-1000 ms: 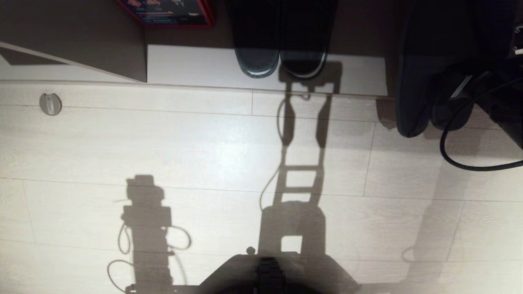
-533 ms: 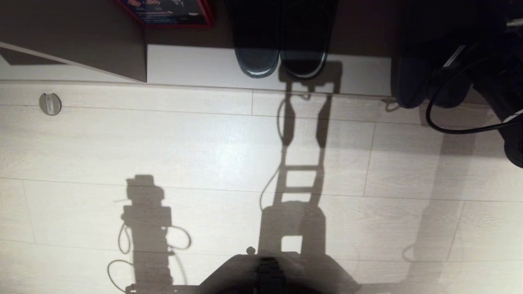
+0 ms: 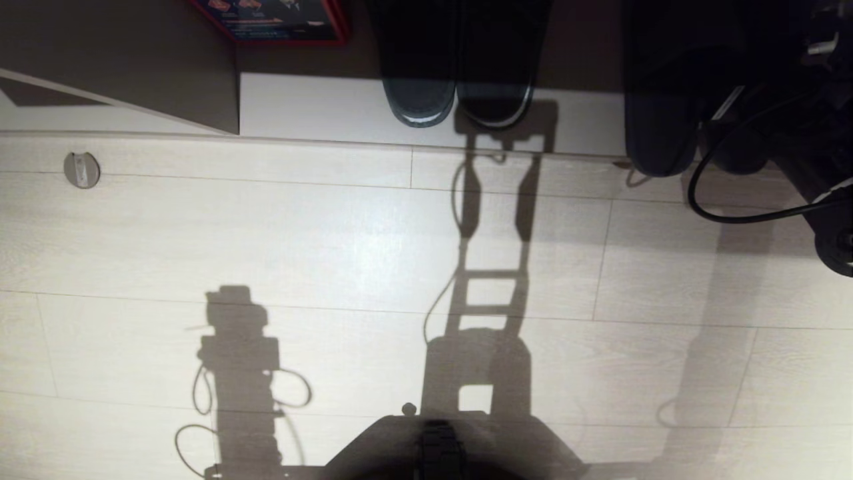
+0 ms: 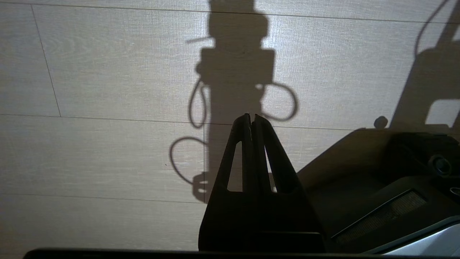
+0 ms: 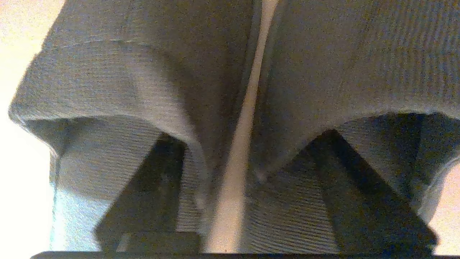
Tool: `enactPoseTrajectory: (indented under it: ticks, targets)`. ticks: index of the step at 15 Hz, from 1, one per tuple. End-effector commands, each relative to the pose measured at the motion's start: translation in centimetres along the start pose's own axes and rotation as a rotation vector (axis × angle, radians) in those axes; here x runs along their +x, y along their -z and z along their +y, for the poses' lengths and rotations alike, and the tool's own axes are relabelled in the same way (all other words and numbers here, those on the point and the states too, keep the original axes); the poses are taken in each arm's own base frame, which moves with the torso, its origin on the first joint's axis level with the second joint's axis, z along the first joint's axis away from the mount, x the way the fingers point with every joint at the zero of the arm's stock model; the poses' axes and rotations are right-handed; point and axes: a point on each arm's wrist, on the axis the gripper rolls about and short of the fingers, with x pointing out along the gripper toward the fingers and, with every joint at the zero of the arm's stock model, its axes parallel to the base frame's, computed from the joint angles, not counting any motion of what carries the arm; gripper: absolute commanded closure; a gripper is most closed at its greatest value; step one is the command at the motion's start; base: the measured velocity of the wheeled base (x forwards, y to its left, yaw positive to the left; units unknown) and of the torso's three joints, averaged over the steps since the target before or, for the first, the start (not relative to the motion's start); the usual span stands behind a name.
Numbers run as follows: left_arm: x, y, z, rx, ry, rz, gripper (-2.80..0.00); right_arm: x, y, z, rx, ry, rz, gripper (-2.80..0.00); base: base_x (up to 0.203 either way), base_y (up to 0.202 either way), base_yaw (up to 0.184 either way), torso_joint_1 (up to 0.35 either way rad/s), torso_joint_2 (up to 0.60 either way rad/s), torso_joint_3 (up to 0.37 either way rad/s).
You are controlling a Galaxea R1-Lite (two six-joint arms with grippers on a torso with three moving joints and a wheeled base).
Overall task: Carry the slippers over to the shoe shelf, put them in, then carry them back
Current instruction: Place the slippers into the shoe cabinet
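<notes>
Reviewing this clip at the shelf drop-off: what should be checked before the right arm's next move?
1. Right gripper open: ok, fingers spread.
2. Fingers clear of slippers: not ok, each sits under a strap.
3. Slippers fully inside shelf: not ok, heels stick out past its front edge.
4. Slippers resting down: cannot tell.
5. Other pair clear of them: ok, a gap between.
6. Left gripper parked: ok, shut above the floor.
</notes>
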Motion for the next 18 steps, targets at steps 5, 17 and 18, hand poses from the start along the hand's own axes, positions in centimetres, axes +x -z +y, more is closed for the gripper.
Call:
enactPoseTrajectory:
  ticks: [5,17,18]
  targets:
    - [0.0,0.0,0.0,-0.001,0.000,0.000,0.00,-1.4,-1.6,0.0,-0.002,-0.001,-0.008,-2.80,0.000,0.000,0.000,0.000,0.00,0.000]
    - [0.0,0.0,0.0,0.000,0.000,0.001,0.00,-14.2,-7.5,1.3,-0.019,-0.097,0.042,0.00,0.000,0.000,0.000,0.000,0.00,0.000]
    - [0.0,0.0,0.0,0.001,0.000,0.000,0.00,-15.9,-8.7,1.4,-0.019,-0.119,0.050,0.00,0.000,0.000,0.000,0.000,0.00,0.000]
